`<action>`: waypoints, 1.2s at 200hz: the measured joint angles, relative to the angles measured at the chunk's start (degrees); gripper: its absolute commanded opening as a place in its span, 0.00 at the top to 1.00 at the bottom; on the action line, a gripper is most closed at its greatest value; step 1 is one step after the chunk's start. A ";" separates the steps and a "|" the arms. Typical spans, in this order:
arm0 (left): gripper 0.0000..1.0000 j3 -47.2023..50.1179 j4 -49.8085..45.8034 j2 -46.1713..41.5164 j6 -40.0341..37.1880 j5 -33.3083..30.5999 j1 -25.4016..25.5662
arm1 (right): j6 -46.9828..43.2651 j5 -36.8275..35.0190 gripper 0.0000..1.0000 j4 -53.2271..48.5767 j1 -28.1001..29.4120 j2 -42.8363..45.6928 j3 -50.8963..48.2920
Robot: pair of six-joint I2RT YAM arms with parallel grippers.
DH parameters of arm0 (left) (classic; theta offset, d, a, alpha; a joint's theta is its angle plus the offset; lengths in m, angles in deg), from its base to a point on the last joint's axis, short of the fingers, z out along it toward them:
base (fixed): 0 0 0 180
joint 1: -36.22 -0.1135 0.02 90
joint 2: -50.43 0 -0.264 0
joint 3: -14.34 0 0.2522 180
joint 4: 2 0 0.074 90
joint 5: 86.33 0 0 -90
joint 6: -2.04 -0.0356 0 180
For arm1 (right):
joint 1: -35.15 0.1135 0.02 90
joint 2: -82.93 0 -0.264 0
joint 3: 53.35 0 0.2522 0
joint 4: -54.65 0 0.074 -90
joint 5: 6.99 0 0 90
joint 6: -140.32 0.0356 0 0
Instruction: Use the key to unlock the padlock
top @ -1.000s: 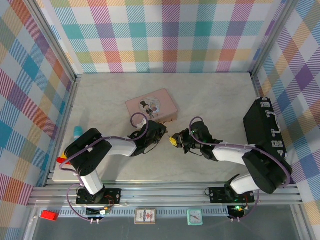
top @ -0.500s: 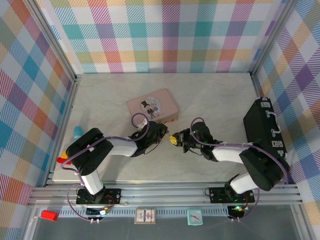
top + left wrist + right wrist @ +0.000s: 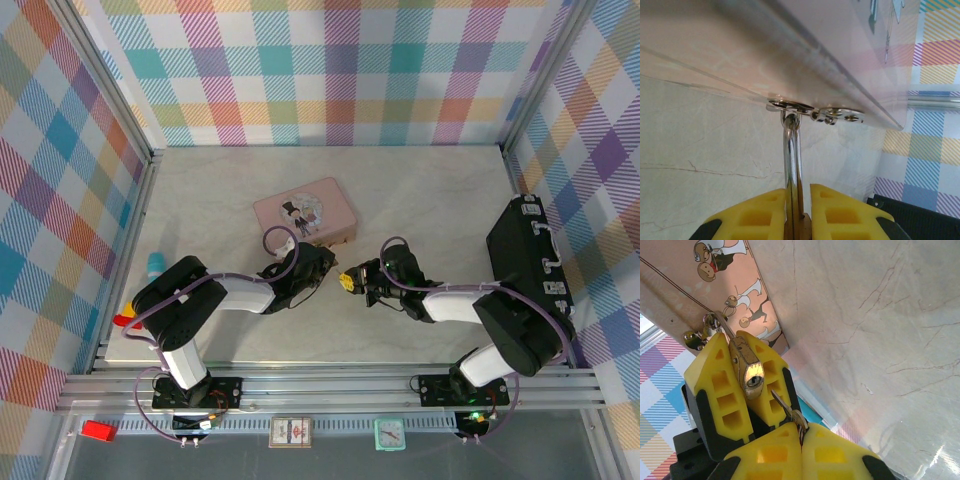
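The small brass padlock (image 3: 747, 370) sits between the yellow fingers (image 3: 720, 385) of my left gripper (image 3: 798, 192), which is shut on its body. Its silver shackle (image 3: 791, 160) runs up through the hasp (image 3: 815, 111) on the pink tin (image 3: 305, 211). The keyhole faces my right gripper (image 3: 801, 435). That gripper is shut on the head of the key (image 3: 782, 404). The key's blade points at the padlock's bottom face, with its tip just below and beside the keyhole, outside it. In the top view the left gripper (image 3: 322, 268) and right gripper (image 3: 347, 281) meet just in front of the tin.
A black case (image 3: 530, 265) lies along the right wall beside the right arm. A blue object (image 3: 156, 264) and a red one (image 3: 122, 321) lie near the left wall. Open marble table stretches behind the tin.
The right arm's forearm has shifted slightly left. Both grippers stay almost where they were, still shut on the key and the padlock.
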 measured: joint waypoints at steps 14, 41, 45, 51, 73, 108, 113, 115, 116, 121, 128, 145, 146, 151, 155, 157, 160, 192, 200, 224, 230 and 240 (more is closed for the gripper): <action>1.00 0.11 0.26 0.00 -0.02 0.02 0.00 | 0.00 0.02 1.00 0.00 0.00 -0.48 0.00; 1.00 0.20 0.55 0.00 0.00 0.02 0.00 | 0.00 0.00 1.00 0.68 0.00 -1.27 0.02; 1.00 0.20 0.55 0.00 0.00 0.02 0.00 | 0.00 0.02 1.00 0.98 0.00 -1.46 0.02; 1.00 0.22 0.57 0.00 0.00 0.04 0.00 | 0.09 0.11 1.00 1.60 0.00 -1.84 0.02; 1.00 0.46 0.98 0.00 -0.02 0.07 0.00 | 0.42 0.46 1.00 4.26 0.00 -3.65 0.07; 1.00 0.46 1.01 0.00 -0.04 0.09 0.00 | 0.42 0.61 1.00 5.97 0.00 -4.61 0.17; 1.00 0.46 1.01 0.00 -0.04 0.09 0.00 | 0.42 0.61 1.00 6.10 -0.02 -4.61 0.17; 1.00 0.46 1.01 0.00 -0.04 0.09 0.00 | 0.42 0.61 1.00 6.14 -0.02 -4.61 0.17; 1.00 0.46 1.01 0.00 -0.07 0.09 0.00 | 0.39 0.61 1.00 6.19 0.00 -4.61 0.17; 1.00 0.46 1.01 0.00 -0.07 0.09 0.00 | 0.39 0.61 1.00 6.32 -0.02 -4.61 0.17; 1.00 0.46 1.01 0.00 -0.07 0.09 0.00 | 0.37 0.61 1.00 6.40 -0.02 -4.61 0.20; 1.00 0.48 1.07 0.04 -0.07 0.09 0.00 | 0.37 0.59 1.00 6.36 -0.02 -4.48 0.31; 1.00 0.46 1.07 0.04 -0.07 0.07 0.00 | 0.37 0.59 1.00 6.34 -0.02 -4.48 0.31; 1.00 0.46 1.16 0.11 -0.09 0.07 0.00 | 0.37 0.59 1.00 6.34 -0.02 -4.44 0.33; 1.00 0.48 1.18 0.11 -0.11 0.04 0.00 | 0.37 0.55 1.00 6.34 -0.02 -4.33 0.33; 1.00 0.48 1.18 0.11 -0.13 0.04 0.00 | 0.35 0.55 1.00 6.34 -0.02 -4.33 0.33; 1.00 0.48 1.18 0.11 -0.15 0.04 0.00 | 0.37 0.55 1.00 6.34 -0.02 -4.26 0.33; 1.00 0.52 1.31 0.11 -0.17 0.04 0.00 | 0.33 0.35 1.00 5.49 -0.07 -3.43 0.33; 1.00 0.52 1.33 0.11 -0.20 0.04 0.00 | 0.31 0.24 1.00 5.22 -0.09 -3.17 0.33; 1.00 0.57 1.40 0.11 -0.24 0.04 0.00 | 0.11 -0.09 1.00 5.05 -0.39 -2.23 0.33; 1.00 0.57 1.42 0.11 -0.22 0.04 0.00 | -0.02 -0.13 1.00 4.92 -0.39 -2.03 0.33; 1.00 0.59 1.44 0.11 -0.24 0.04 0.00 | -0.11 -0.42 1.00 4.55 -0.37 -1.68 0.35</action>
